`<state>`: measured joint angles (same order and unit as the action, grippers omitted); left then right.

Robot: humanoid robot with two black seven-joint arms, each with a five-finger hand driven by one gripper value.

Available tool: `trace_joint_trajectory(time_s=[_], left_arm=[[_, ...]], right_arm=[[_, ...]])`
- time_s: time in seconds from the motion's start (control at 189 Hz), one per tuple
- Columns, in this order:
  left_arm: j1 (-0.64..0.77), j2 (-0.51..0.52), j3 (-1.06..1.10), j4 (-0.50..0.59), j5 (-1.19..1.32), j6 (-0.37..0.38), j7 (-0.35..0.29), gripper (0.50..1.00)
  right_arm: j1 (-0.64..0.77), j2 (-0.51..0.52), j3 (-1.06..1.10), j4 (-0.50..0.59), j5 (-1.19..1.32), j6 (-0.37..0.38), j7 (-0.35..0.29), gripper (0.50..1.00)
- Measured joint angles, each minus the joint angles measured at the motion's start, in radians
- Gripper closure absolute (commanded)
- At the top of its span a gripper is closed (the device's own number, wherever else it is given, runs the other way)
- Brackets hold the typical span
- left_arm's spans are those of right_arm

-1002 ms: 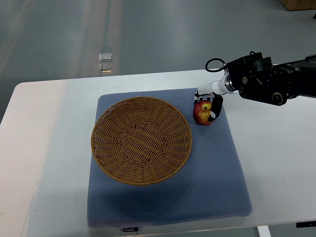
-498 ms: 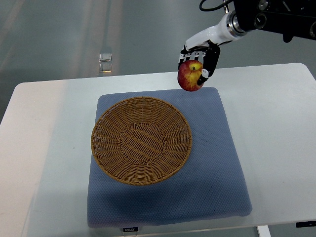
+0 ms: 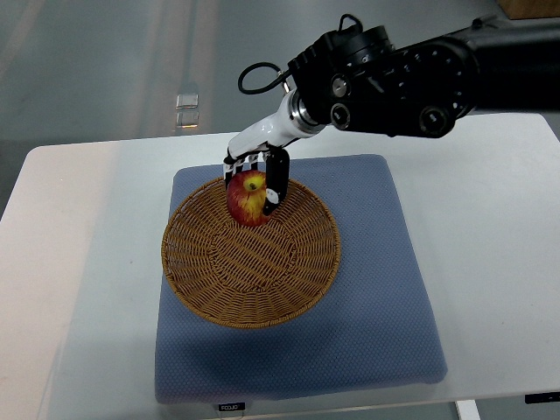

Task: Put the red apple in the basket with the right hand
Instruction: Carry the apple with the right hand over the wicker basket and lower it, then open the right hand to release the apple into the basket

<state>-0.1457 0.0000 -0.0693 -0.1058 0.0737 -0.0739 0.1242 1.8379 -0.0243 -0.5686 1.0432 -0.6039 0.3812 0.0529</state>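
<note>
One apple, one basket, one blue mat and one white table show, along with one robot hand. The right hand reaches in from the right on a black arm with a white forearm link, and its fingers are curled around the apple from above and from the sides, holding it. The apple is red with a yellow patch near its top; its stem end faces up toward the camera and slightly toward the far side, so its axis runs close to vertical. It sits over the far part of the basket, inside the rim; it does not touch the weave. The basket is round, shallow, of brown wicker, and lies on the left half of the mat. The mat lies flat on the table.
</note>
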Motion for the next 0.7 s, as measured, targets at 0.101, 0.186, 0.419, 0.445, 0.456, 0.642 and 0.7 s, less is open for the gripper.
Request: trace_joint_trajectory(time_s=[0.101, 0.186, 0.419, 0.445, 0.456, 0.642, 0.7], left_arm=[[0.0, 0.0, 0.001, 0.0, 0.0, 0.0, 0.0, 0.5], [0.0, 0.0, 0.002, 0.0, 0.0, 0.0, 0.0, 0.5], [0.002, 0.0, 0.001, 0.0, 0.0, 0.0, 0.0, 0.5], [0.002, 0.0, 0.001, 0.0, 0.0, 0.0, 0.0, 0.5], [0.002, 0.0, 0.001, 0.0, 0.0, 0.0, 0.0, 0.5], [0.004, 0.0, 0.0, 0.001, 0.0, 0.0, 0.0, 0.5], [0.004, 0.0, 0.0, 0.001, 0.0, 0.0, 0.0, 0.5]], right_arm=[[-0.012, 0.021, 0.001, -0.005, 0.0, -0.031, 0.004, 0.973], [-0.022, 0.024, 0.001, -0.016, 0.0, -0.054, 0.006, 0.971], [-0.098, 0.024, -0.002, -0.054, -0.019, -0.084, 0.006, 0.961], [-0.107, 0.024, -0.002, -0.055, -0.019, -0.088, 0.006, 0.961], [-0.11, 0.024, -0.002, -0.055, -0.02, -0.089, 0.006, 0.961], [-0.152, 0.024, -0.002, -0.061, -0.02, -0.11, 0.005, 0.934], [-0.162, 0.024, -0.002, -0.066, -0.02, -0.111, 0.005, 0.932]])
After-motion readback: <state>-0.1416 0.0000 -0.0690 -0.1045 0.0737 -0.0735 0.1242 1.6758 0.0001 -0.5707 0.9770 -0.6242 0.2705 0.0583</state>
